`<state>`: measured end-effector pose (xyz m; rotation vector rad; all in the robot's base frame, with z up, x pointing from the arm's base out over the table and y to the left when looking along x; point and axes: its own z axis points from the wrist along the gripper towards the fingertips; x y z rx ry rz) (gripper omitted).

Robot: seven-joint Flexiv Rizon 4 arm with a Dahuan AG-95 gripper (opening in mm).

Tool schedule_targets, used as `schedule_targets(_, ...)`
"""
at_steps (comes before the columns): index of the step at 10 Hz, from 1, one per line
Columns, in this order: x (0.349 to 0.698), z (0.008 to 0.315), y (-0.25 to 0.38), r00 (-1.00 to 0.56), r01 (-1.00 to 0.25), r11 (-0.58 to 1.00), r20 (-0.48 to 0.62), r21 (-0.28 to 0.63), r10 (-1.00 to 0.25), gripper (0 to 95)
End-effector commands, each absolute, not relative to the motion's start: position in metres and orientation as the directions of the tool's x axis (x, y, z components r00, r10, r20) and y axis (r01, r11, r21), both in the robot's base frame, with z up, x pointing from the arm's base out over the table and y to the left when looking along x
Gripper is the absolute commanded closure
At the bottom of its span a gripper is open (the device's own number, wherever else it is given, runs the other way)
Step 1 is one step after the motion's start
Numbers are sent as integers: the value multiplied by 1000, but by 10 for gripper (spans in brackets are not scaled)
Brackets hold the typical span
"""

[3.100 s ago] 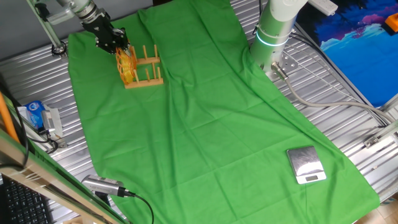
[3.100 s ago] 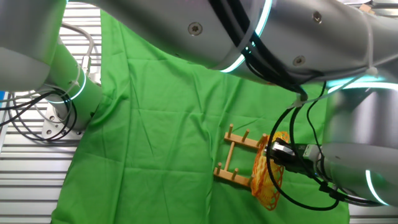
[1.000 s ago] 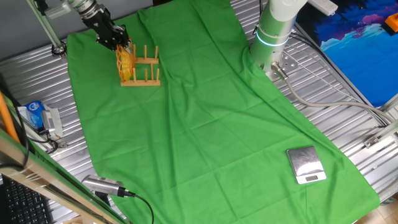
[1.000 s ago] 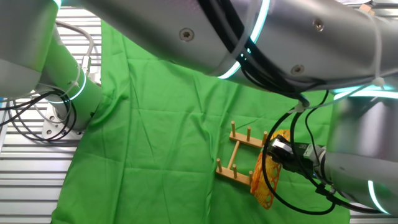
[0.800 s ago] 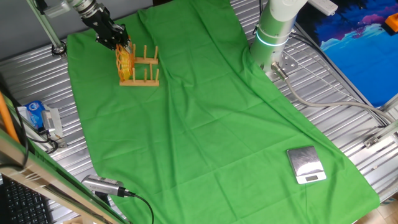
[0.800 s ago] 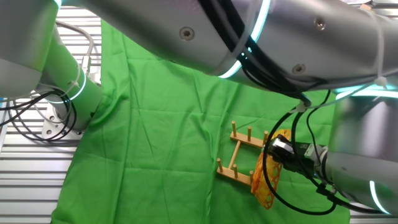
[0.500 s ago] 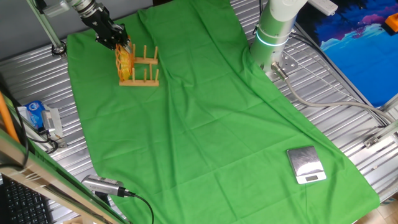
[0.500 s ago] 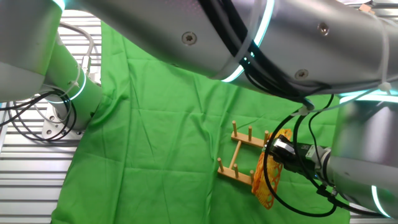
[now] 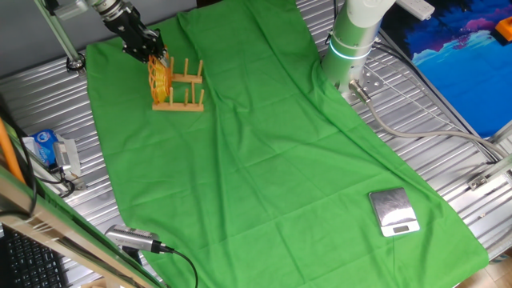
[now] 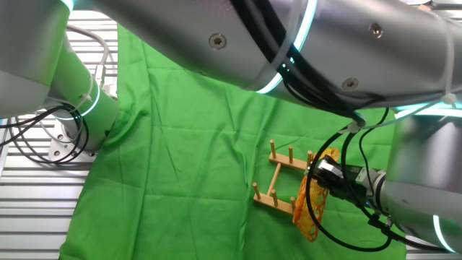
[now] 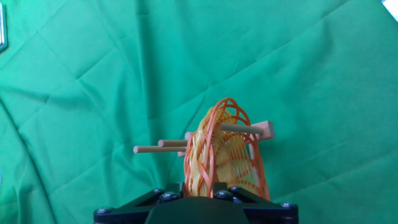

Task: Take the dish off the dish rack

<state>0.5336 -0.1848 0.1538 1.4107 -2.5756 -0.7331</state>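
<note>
At the far corner of the desk [image 9: 264,152], the gripper [image 9: 150,51] pinches the rim of the dish [image 11: 221,155], which stands between the pegs of the dish rack [image 9: 182,90], and a slanted pull could snag a peg and drag the rack along.

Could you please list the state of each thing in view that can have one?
dish: standing on edge among the rack's pegs, gripped at its rim.
dish rack: upright on the green cloth, not tipped.
hand: shut on the dish's rim.
scale: lying flat on the cloth, nothing on it.
</note>
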Motion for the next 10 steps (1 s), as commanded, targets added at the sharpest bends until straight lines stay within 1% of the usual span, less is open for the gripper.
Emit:
schedule_targets(1, 534, 156, -185, -563, -760, 450, -128, 468, -817, 760)
schedule_targets(10, 534, 163, -184, -570, -754, 454, -129, 476, -811, 760)
